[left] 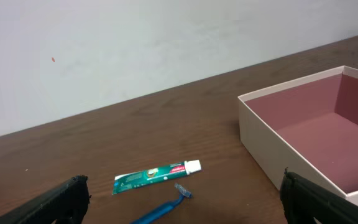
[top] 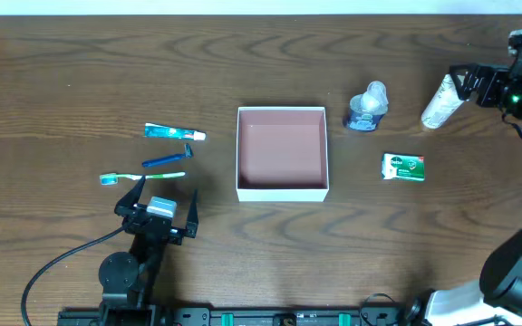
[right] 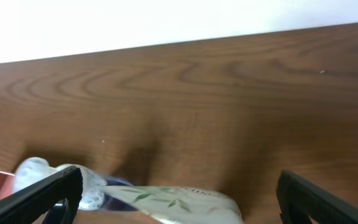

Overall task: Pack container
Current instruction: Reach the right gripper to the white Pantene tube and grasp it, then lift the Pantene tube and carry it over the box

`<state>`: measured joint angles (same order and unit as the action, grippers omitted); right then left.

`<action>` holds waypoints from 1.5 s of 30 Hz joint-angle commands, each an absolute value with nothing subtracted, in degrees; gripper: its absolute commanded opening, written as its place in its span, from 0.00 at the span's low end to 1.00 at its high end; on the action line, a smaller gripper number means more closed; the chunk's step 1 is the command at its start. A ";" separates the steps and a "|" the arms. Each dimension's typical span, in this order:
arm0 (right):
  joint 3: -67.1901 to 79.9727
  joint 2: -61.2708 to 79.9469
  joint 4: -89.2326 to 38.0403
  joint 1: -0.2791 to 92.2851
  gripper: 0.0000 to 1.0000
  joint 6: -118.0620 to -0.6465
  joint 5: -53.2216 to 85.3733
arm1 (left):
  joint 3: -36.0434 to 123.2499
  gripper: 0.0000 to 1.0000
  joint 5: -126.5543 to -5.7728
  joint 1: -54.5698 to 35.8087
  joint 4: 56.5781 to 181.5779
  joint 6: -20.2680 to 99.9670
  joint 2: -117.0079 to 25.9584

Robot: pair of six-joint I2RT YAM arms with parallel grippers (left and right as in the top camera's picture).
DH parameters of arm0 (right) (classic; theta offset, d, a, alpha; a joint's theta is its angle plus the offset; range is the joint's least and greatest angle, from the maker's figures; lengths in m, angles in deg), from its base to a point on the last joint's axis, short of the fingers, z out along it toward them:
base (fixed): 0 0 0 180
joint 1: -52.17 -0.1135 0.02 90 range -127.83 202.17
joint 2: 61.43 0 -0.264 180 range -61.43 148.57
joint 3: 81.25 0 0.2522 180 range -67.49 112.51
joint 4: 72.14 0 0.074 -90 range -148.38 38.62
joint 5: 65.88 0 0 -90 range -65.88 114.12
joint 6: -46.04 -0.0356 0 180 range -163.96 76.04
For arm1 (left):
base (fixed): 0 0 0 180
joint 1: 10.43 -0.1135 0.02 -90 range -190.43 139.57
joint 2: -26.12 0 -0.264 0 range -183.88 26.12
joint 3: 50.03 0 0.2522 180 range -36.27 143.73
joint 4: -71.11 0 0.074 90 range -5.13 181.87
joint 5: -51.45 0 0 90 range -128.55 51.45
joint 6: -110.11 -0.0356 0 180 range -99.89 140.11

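The container (top: pixel 282 190) is a square white box with a reddish-pink inside, at the table's middle; it also shows in the left wrist view (left: pixel 267 152). My left gripper (top: pixel 164 193) is open and empty, just in front of a toothbrush (top: pixel 143 177), a blue razor (top: pixel 168 160) and a green toothpaste tube (top: pixel 175 133). In the left wrist view the open jaws (left: pixel 191 208) frame the razor (left: pixel 166 208) and the toothpaste (left: pixel 156 175). My right gripper (top: pixel 463 83) is open at the far right, over the upper end of a white tube (top: pixel 439 104). The tube (right: pixel 166 200) lies between the jaws (right: pixel 185 202).
A blue bottle with a white wrapped top (top: pixel 367 107) stands right of the container; it shows in the right wrist view (right: pixel 42 173). A green soap bar (top: pixel 403 167) lies in front of it. A black cable (top: pixel 62 263) runs from the left arm's wrist.
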<state>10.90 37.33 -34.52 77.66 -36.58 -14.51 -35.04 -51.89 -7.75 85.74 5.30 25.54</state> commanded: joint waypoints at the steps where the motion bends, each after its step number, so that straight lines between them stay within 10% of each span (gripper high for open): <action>1: 11.89 39.34 -35.42 77.99 0.99 -35.07 -17.94 | -36.04 0.98 -52.70 -8.01 87.66 5.83 25.87; 32: 12.04 40.67 -32.25 78.06 0.01 -39.42 -13.16 | -36.04 0.98 -52.70 -7.99 87.66 5.83 25.89; 45: 18.07 30.83 -25.45 77.14 0.01 -45.50 -4.20 | -36.04 0.98 -52.70 -8.01 87.66 5.83 25.87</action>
